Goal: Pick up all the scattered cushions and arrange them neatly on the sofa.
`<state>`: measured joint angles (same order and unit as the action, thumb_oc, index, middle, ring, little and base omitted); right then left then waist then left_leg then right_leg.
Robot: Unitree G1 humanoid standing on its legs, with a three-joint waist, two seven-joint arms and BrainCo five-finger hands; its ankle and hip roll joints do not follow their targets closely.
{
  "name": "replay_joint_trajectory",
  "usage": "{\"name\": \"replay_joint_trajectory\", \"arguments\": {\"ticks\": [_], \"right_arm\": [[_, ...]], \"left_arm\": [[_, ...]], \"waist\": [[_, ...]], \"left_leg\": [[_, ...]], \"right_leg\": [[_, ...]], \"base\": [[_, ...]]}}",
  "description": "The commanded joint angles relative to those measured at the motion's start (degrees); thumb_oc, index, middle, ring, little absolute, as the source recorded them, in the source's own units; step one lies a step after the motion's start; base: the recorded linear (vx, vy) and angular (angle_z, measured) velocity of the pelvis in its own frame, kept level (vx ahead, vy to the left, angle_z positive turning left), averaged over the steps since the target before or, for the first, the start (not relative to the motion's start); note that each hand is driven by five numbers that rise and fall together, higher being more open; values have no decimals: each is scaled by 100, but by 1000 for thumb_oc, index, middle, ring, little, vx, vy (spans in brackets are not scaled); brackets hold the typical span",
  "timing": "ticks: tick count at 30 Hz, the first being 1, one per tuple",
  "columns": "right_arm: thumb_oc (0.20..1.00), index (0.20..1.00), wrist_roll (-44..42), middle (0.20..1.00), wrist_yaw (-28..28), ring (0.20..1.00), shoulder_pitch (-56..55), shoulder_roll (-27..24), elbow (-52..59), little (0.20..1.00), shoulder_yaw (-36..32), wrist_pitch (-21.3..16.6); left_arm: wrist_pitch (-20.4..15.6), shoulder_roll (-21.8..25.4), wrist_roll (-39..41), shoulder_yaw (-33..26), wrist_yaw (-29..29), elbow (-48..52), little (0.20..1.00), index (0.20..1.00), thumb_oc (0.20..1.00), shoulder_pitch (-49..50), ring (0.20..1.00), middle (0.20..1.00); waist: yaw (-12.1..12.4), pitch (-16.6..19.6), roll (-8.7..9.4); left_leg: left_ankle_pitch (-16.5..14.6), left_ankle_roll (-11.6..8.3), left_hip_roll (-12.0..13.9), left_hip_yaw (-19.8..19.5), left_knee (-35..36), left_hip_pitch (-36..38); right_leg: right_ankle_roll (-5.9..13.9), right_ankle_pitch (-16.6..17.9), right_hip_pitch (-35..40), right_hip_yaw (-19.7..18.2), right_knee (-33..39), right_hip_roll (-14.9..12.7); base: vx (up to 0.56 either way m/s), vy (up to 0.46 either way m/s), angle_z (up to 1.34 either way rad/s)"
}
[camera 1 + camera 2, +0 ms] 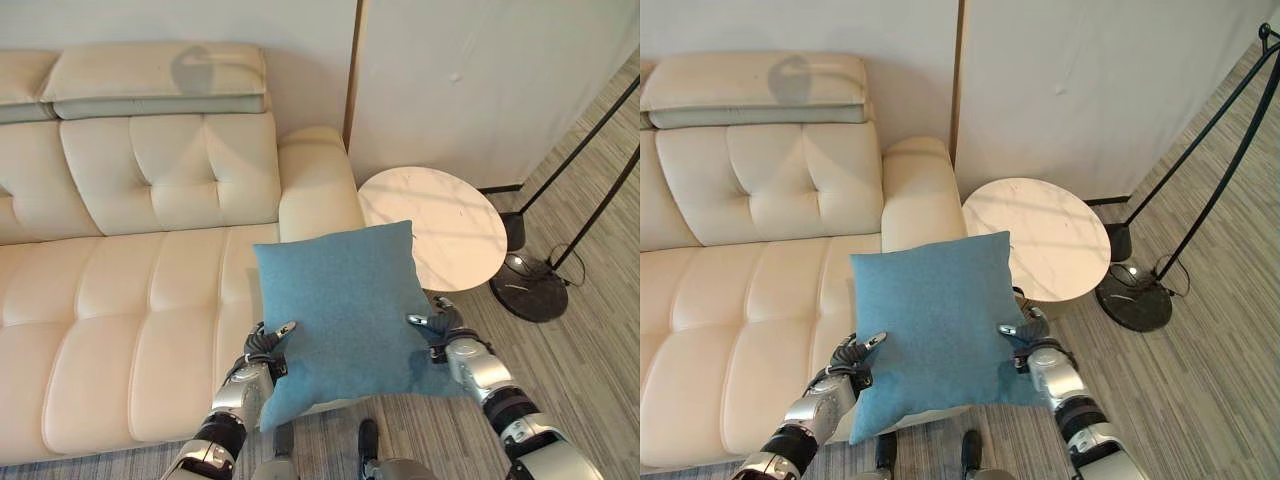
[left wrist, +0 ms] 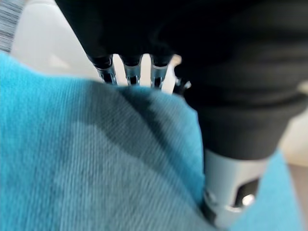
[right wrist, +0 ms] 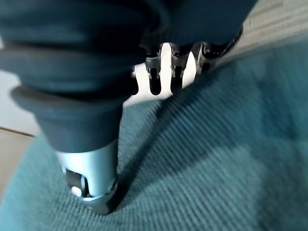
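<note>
A square blue cushion hangs in the air in front of me, over the front right corner of the cream leather sofa. My left hand pinches its left edge, thumb on top and fingers underneath. My right hand pinches the right edge the same way, its fingers going under the cloth. The cushion is tilted, its far edge raised, and it hides part of the sofa's armrest.
A round white marble side table stands right of the armrest. A black floor lamp's base and slanted poles stand further right on the grey striped floor. The wall is close behind the sofa.
</note>
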<state>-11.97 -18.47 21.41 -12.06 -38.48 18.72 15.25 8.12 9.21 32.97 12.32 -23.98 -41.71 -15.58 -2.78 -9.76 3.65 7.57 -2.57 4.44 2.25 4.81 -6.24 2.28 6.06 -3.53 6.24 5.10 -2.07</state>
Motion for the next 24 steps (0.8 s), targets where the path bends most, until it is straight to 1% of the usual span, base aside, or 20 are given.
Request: {"name": "replay_joint_trajectory", "arguments": {"ticks": [1,3,4,5,6,7,8,9,10,13,17,21,24], "right_arm": [[1000,1000,-311,1000,7,1000,348,378,188,1000,375,-249],[1000,1000,-454,1000,135,1000,194,475,492,1000,607,-298],[1000,1000,-616,1000,303,1000,-4,475,728,1000,750,-354],[1000,1000,-616,1000,303,1000,-7,475,729,1000,751,-354],[890,890,-773,890,601,890,-164,454,919,890,882,-382],[624,624,-782,624,694,624,-274,429,926,624,954,-400],[533,533,-824,533,954,533,-356,375,885,533,1015,-372],[200,200,-882,200,1195,200,-547,285,816,200,1082,-329],[200,200,-882,200,1195,200,-548,285,816,200,1082,-329],[200,200,-878,200,1276,200,-639,261,611,200,998,-278],[200,200,-906,200,1141,200,-731,308,582,200,848,-258],[200,200,-955,200,953,200,-795,384,526,200,687,-290],[200,200,-1025,200,768,200,-932,415,699,200,537,-324]], "left_arm": [[-189,-95,263,405,-45,-226,1000,1000,1000,-556,1000,1000],[-209,-120,340,531,25,-71,1000,1000,1000,-532,1000,1000],[-241,-82,395,640,135,189,1000,1000,1000,-467,1000,1000],[-240,-82,395,640,135,191,947,947,947,-464,947,947],[-245,-69,518,697,341,376,711,711,711,-367,711,711],[-245,-61,543,709,416,414,322,322,322,-325,322,322],[-261,-31,711,762,539,614,200,200,200,-251,200,200],[-231,-3,973,838,770,854,200,200,200,-90,200,200],[-231,-2,973,839,770,855,200,200,200,-89,200,200],[-184,-60,1488,1009,897,1130,200,200,200,84,200,200],[-182,-141,1854,1195,811,1401,200,200,200,220,200,200],[-168,-170,1960,1308,717,1553,200,200,200,363,200,200],[-177,-154,1941,1275,614,1644,200,200,200,525,200,200]], "waist": [[46,-180,161],[62,-249,192],[67,-305,220],[67,-306,220],[73,-344,243],[80,-363,261],[86,-386,274],[102,-415,303],[103,-415,303],[121,-450,304],[122,-482,306],[111,-479,269],[92,-430,221]], "left_leg": [[-591,-161,1,253,19,232],[-585,-165,-5,246,19,238],[-592,-162,-9,244,19,258],[-592,-162,-9,244,19,260],[-600,-155,-12,251,19,270],[-605,-155,-16,250,19,280],[-608,-152,-18,246,19,282],[-624,-153,-18,251,19,298],[-625,-153,-18,251,19,299],[-642,-147,-26,250,19,337],[-646,-148,-36,213,19,338],[-666,-134,-46,185,19,359],[-691,-115,-52,203,19,404]], "right_leg": [[244,-757,63,-124,-10,-109],[244,-758,68,-110,-10,-116],[250,-756,85,-107,-10,-125],[250,-756,88,-108,-10,-125],[253,-762,98,-106,-10,-128],[256,-763,105,-103,-10,-131],[258,-766,108,-96,-10,-133],[266,-776,120,-93,-10,-139],[266,-776,121,-94,-10,-139],[282,-775,143,-109,-10,-148],[286,-778,152,-93,-10,-154],[290,-780,168,-98,-10,-164],[294,-792,193,-119,-10,-170]], "base": [[8,33,-3],[-2,17,0],[0,0,0],[2,31,0],[0,0,0],[0,0,0],[0,0,0],[0,0,0],[0,0,0],[0,0,0],[0,0,0],[0,0,0],[0,0,0]]}}
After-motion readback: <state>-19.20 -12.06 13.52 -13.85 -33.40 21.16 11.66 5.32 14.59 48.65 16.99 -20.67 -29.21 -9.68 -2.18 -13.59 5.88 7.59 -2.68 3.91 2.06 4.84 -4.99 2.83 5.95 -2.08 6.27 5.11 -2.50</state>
